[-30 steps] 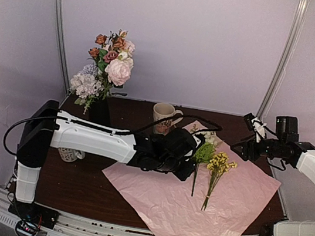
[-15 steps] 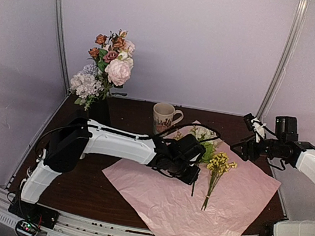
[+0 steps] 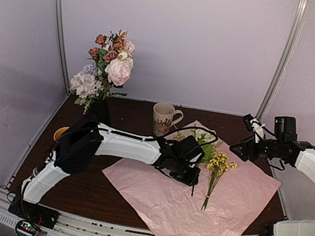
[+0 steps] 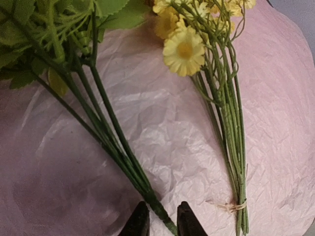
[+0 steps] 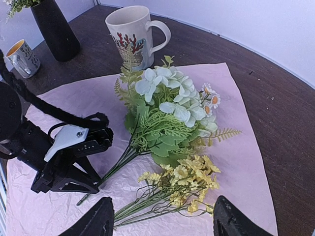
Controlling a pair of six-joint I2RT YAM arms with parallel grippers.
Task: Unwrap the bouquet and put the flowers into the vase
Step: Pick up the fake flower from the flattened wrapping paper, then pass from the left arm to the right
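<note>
The lilac-pink paper [image 3: 191, 212] lies flat and unwrapped on the table. On it rest a white-and-green bunch of flowers [image 5: 167, 108] and a tied yellow bunch [image 5: 182, 184]. My left gripper [image 4: 162, 223] is low over the paper, its fingers [image 4: 139, 223] closing around the green bunch's stems [image 4: 123, 152] near their cut end. My right gripper [image 5: 165, 221] hangs open above the yellow bunch [image 3: 218, 166], touching nothing. The black vase [image 3: 100, 111] stands at the back left and holds pink, orange and lavender blooms [image 3: 109, 63].
A cream patterned mug [image 3: 163, 118] stands just behind the paper. An orange-lined mug [image 3: 60, 133] sits at the left, partly behind my left arm. The left arm spans the table's middle from left to right. Metal posts rise at both back corners.
My left arm has reached further right and lower, and its fingers have narrowed around the green stems. The right arm has barely moved.
</note>
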